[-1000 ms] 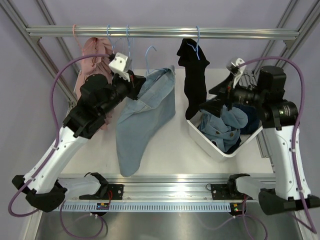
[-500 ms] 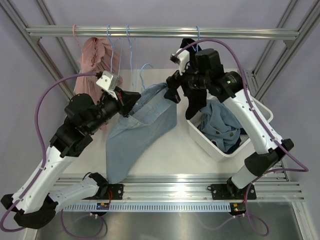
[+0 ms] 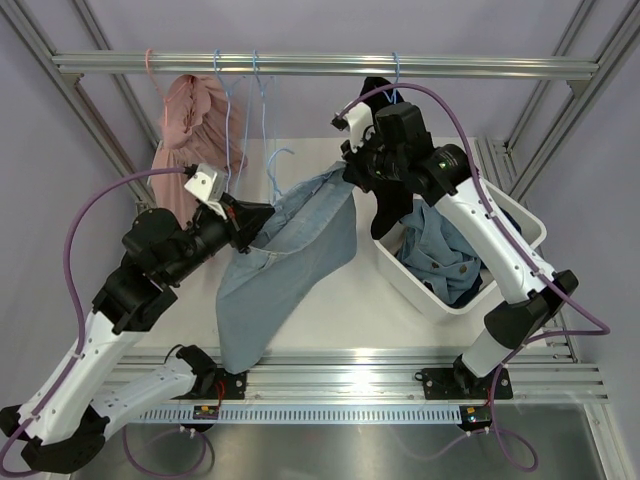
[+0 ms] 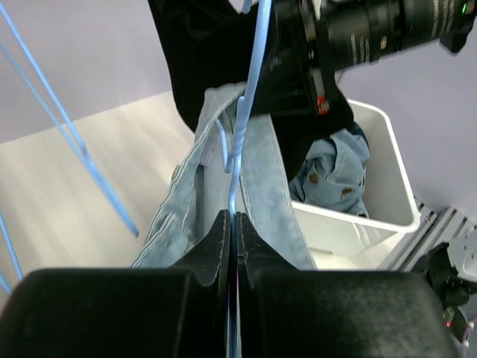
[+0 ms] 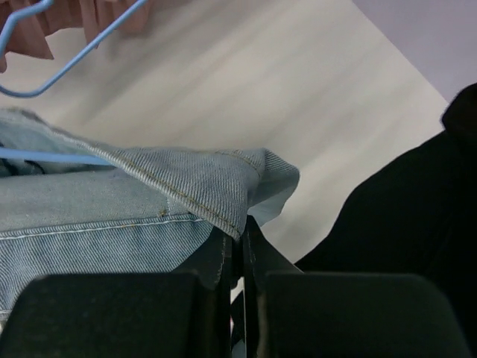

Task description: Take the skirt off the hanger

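Observation:
The light-blue denim skirt [image 3: 290,260] hangs from a thin blue wire hanger [image 3: 280,160] held off the rail over the table. My left gripper [image 3: 262,215] is shut on the hanger; in the left wrist view the hanger wire [image 4: 240,134] runs down between my closed jaws [image 4: 234,224], with the skirt [image 4: 261,171] draped beyond. My right gripper [image 3: 350,175] is at the skirt's upper right corner. The right wrist view shows its jaws [image 5: 240,233] shut on the folded waistband edge of the skirt [image 5: 112,209], and the hanger wire [image 5: 52,155] crosses above.
On the rail [image 3: 320,65] hang a pink garment [image 3: 190,120], empty blue hangers [image 3: 235,100] and a black garment [image 3: 390,215] right behind my right gripper. A white bin [image 3: 410,280] holding denim clothes stands at the right.
My right arm swung from over the bin to the skirt's upper corner and shut its jaws on the waistband. My left arm drew the hanger and skirt lower and nearer.

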